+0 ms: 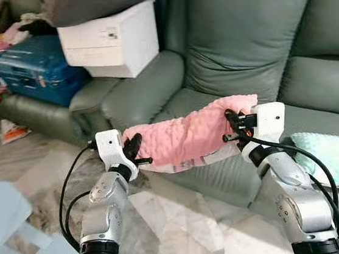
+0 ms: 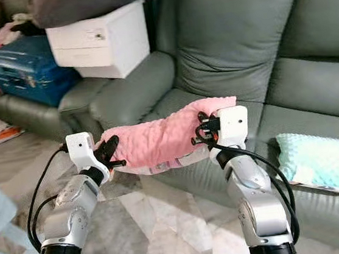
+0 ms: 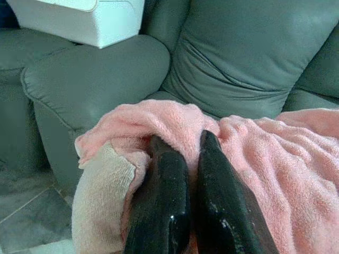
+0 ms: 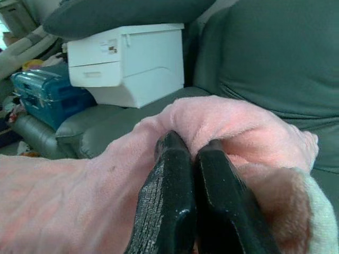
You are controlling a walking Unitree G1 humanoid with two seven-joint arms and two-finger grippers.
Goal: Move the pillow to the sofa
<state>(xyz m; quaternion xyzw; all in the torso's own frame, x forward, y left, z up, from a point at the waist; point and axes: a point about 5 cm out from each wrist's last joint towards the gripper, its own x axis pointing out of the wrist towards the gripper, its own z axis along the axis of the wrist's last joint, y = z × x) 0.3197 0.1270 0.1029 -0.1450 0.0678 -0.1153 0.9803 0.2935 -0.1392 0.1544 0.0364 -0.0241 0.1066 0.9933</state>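
Pillow, pink and fuzzy, hangs stretched between my two grippers just above the near edge of the green sofa seat. I see the left gripper pinched on its left end and the right gripper clamped on its right end. Farther left, a white box sits on the armrest beside a blue suitcase.

A big grey-green leather couch sits at the back with fat, soft cushions. A white plastic box rests on its arm. Next to it, a blue hard suitcase lies on another grey-green seat. The shiny pale stone floor has wavy brown marks.
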